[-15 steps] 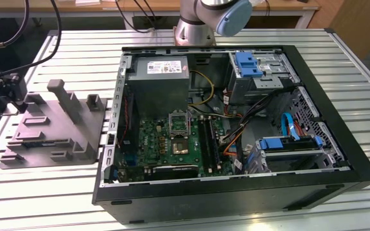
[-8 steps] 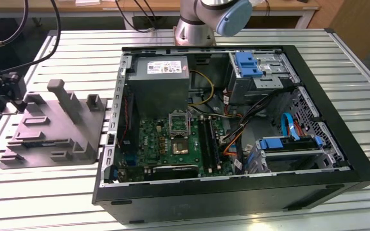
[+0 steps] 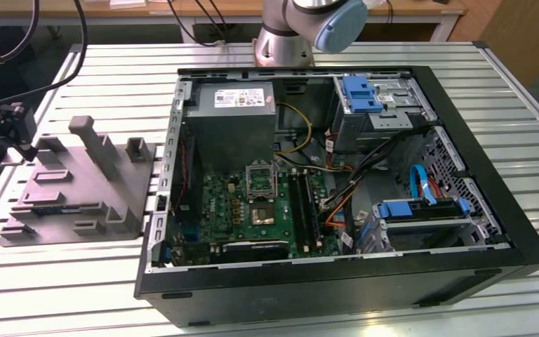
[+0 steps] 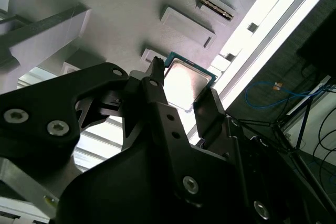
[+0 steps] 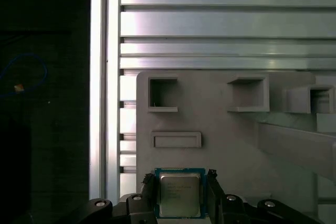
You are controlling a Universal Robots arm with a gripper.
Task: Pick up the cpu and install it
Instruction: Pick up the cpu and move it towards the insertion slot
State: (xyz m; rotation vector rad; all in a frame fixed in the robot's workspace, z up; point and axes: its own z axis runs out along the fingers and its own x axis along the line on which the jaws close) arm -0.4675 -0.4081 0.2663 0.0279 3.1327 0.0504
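While hanging low over the moulded tray, flanks the cpu closely on two sides: gripper of matte black bolted plates, slim angular fingers closed on the chip's two edges, holding it. Flat and square, that cpu, with a brushed silvery lid and a narrow green rim, held above the table and seen against the tray's smooth face just beside a shallow rectangular recess and below a row of square pockets. Beyond the tray's rounded corner, ribbed aluminium slats of the table, bright and glossy. At the exterior view's lower left, the same grey tray with blocky upright posts; centre and right, an open black computer case holding a green motherboard.
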